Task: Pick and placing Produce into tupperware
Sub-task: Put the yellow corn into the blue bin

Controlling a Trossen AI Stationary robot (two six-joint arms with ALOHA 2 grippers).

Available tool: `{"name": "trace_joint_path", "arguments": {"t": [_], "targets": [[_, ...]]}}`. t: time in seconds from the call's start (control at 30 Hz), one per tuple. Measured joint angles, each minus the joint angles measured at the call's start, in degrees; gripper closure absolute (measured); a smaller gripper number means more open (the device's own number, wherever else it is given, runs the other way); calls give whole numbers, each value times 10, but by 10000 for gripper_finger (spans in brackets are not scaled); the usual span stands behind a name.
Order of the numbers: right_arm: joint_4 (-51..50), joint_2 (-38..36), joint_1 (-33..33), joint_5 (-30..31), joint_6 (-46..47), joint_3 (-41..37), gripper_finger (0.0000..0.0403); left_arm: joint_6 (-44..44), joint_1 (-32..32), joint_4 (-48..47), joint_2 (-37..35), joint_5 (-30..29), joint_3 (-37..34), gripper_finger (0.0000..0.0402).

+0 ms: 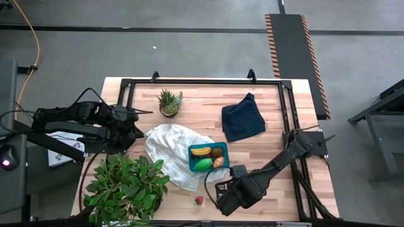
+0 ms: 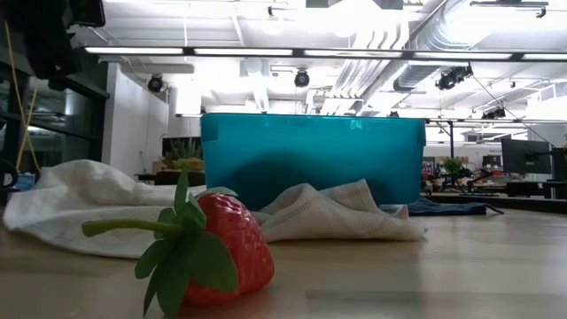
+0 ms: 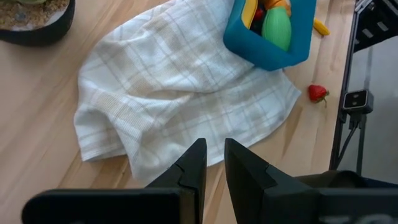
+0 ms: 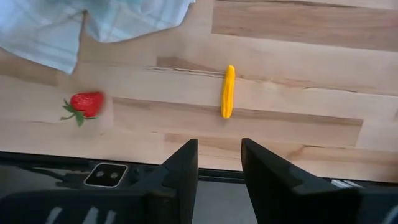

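- On a pale wooden table (image 1: 265, 135), a teal tupperware (image 1: 208, 157) sits on a rumpled white checked cloth (image 1: 170, 148), roughly at the table's middle.
- Inside the tupperware lie a yellow banana (image 1: 201, 151), a brown round piece (image 1: 218, 152), a green fruit (image 1: 202, 164) and an orange wedge (image 1: 218, 162), packed close together.
- Outside it, a red strawberry (image 1: 199, 200) rests on bare wood near the table's front edge, just off the cloth's corner.
- A slim yellow-orange piece (image 4: 227, 91), possibly the tiny carrot, lies on the wood near the strawberry; only the wrist views show it plainly.
- The right gripper (image 4: 219, 155) hangs near the front edge, beside the strawberry, fingers partly apart and holding nothing.
- The left gripper (image 3: 214, 163) waits at the table's left side, above the cloth's edge, fingers nearly together and empty.
- Likely step: the right arm picking up one of the loose pieces.
- To do it well, centre the fingers over the strawberry's body, not its thin green stem, and come straight down so it does not roll.
- The strawberry looks smooth, glossy and rounded, tapering to a leafy cap; it may slip under a hard pinch.
- The box has rounded corners and smooth plastic walls; the cloth beneath is soft and wrinkled.
- A small potted succulent (image 1: 169, 103), a dark navy cloth (image 1: 243, 118) and a leafy plant (image 1: 126, 186) stand apart.
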Motion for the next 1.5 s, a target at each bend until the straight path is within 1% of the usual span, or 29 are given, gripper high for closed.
{"name": "trace_joint_path", "arguments": {"t": [0.2,0.4,0.47,0.53,0.6,0.7,0.87,1.07,1.17,1.4,1.5], "targets": [[0,8,3,-2,5,0,289,0,0,-4,0,1,0,355],[0,8,-4,-1,-17,0,289,0,0,-4,0,1,0,355],[0,7,-8,-2,-16,-14,289,0,0,-4,0,1,0,355],[1,0,-9,-9,-15,-37,289,0,0,-3,0,1,0,355],[7,-9,-8,-29,-11,-63,289,0,0,-3,0,1,0,355],[36,-23,-8,-47,-13,-96,289,0,0,-3,0,1,0,355],[93,-40,-10,-44,-18,-149,289,0,0,-3,0,1,0,355],[201,-73,-11,-52,-14,-247,289,0,0,-3,0,1,0,355],[235,-83,-11,-56,0,-287,289,0,0,-3,0,1,0,355],[280,-89,-11,-61,-6,-330,289,-1,0,-3,0,1,0,355],[316,-89,-13,-75,-7,-356,289,-1,0,-3,0,1,0,355]]}}
